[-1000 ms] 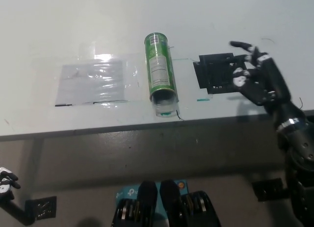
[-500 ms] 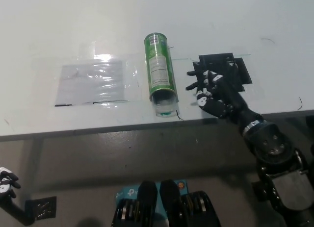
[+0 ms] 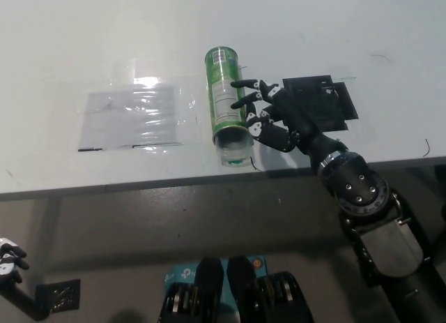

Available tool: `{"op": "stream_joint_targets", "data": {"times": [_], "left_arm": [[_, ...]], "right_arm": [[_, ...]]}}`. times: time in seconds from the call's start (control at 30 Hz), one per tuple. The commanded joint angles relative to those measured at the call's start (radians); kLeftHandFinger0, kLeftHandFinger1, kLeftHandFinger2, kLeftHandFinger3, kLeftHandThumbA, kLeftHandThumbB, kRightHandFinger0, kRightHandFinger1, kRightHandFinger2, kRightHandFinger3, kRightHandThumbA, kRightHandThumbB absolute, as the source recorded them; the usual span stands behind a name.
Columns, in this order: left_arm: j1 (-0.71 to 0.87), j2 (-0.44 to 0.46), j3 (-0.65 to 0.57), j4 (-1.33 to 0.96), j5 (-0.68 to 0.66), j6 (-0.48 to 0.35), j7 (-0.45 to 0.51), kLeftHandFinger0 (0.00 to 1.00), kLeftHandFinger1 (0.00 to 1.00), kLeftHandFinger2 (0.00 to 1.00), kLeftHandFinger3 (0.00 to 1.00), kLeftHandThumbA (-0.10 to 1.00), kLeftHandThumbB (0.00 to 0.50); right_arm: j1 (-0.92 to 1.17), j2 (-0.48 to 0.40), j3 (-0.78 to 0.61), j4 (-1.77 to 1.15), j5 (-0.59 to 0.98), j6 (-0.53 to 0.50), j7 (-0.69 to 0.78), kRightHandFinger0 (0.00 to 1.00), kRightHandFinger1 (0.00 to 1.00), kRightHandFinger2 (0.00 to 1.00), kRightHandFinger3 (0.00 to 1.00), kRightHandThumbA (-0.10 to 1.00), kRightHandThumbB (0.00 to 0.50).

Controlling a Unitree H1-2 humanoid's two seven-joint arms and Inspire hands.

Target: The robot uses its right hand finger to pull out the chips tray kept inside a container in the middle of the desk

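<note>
mid-bench, black right hand (image 3: pixel 268 114), fingers spread and holding nothing, flanks the lying green cylindrical chips container (image 3: pixel 226 103), whose open mouth faces the bench's near edge, exposing the tray for hooking.

We see the white desk (image 3: pixel 362 30) lit brightly and evenly from above, nearly washed out, with a sharp glare spot on the clear plastic sheet (image 3: pixel 132 114) just left of the green chips can (image 3: pixel 227 103). Shadows beside the can are short and faint, while below the desk's front edge everything falls dim. The picture is slightly soft overall.
</note>
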Motion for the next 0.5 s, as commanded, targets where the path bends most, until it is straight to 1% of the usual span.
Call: {"op": "stream_joint_targets", "data": {"times": [0.0, 0.03, 0.1, 0.13, 0.17, 0.2, 0.23, 0.33, 0.37, 0.4, 0.47], "left_arm": [[-0.002, 0.034, 0.011, -0.035, -0.004, -0.001, -0.013, 0.24, 0.26, 0.33, 0.64, -0.10, 0.023], [-0.002, 0.034, 0.010, -0.034, -0.003, -0.004, -0.015, 0.24, 0.26, 0.33, 0.64, -0.10, 0.028], [-0.004, 0.036, 0.011, -0.033, -0.005, -0.001, -0.016, 0.24, 0.25, 0.33, 0.64, -0.10, 0.030], [-0.005, 0.038, 0.011, -0.031, -0.006, -0.003, -0.018, 0.24, 0.25, 0.33, 0.63, -0.10, 0.028], [-0.006, 0.037, 0.012, -0.037, -0.006, 0.008, -0.014, 0.25, 0.27, 0.34, 0.63, -0.10, 0.034], [-0.006, 0.037, 0.012, -0.037, -0.005, 0.009, -0.014, 0.25, 0.27, 0.34, 0.64, -0.10, 0.035], [-0.006, 0.039, 0.014, -0.041, -0.005, 0.009, -0.014, 0.26, 0.28, 0.34, 0.64, -0.10, 0.030], [-0.012, 0.046, 0.013, -0.045, 0.001, 0.016, -0.014, 0.25, 0.27, 0.35, 0.65, -0.10, 0.018], [-0.013, 0.046, 0.015, -0.046, -0.002, 0.019, -0.014, 0.25, 0.27, 0.35, 0.65, -0.10, 0.015], [-0.013, 0.047, 0.014, -0.045, -0.001, 0.016, -0.015, 0.24, 0.27, 0.34, 0.66, -0.10, 0.020], [-0.018, 0.052, 0.011, -0.041, 0.003, 0.011, -0.017, 0.24, 0.28, 0.35, 0.65, -0.10, 0.025]], "right_arm": [[-0.052, -0.005, 0.002, -0.003, -0.029, -0.069, 0.017, 0.05, 0.12, 0.63, 0.82, -0.10, 0.158], [-0.045, -0.014, 0.007, 0.005, -0.034, -0.073, 0.024, 0.02, 0.10, 0.63, 0.81, -0.10, 0.161], [-0.036, -0.018, 0.009, 0.008, -0.039, -0.078, 0.027, 0.02, 0.09, 0.63, 0.80, -0.10, 0.165], [-0.031, -0.022, 0.011, 0.011, -0.044, -0.085, 0.029, 0.04, 0.12, 0.63, 0.80, -0.10, 0.164], [-0.024, -0.025, 0.013, 0.016, -0.054, -0.079, 0.027, 0.01, 0.09, 0.62, 0.79, -0.10, 0.178], [-0.024, -0.025, 0.013, 0.017, -0.055, -0.080, 0.028, 0.00, 0.08, 0.60, 0.78, -0.10, 0.196], [-0.023, -0.025, 0.010, 0.020, -0.047, -0.060, 0.037, 0.02, 0.11, 0.62, 0.80, -0.10, 0.172], [-0.017, -0.032, 0.010, 0.045, -0.053, -0.082, 0.036, 0.00, 0.09, 0.61, 0.80, -0.10, 0.171], [-0.013, -0.036, 0.010, 0.046, -0.054, -0.090, 0.039, 0.03, 0.13, 0.61, 0.80, -0.10, 0.165], [-0.007, -0.040, 0.016, 0.046, -0.064, -0.095, 0.039, 0.00, 0.08, 0.61, 0.80, -0.10, 0.160], [-0.006, -0.043, 0.024, 0.061, -0.078, -0.111, 0.038, 0.00, 0.04, 0.61, 0.78, -0.10, 0.163]]}}
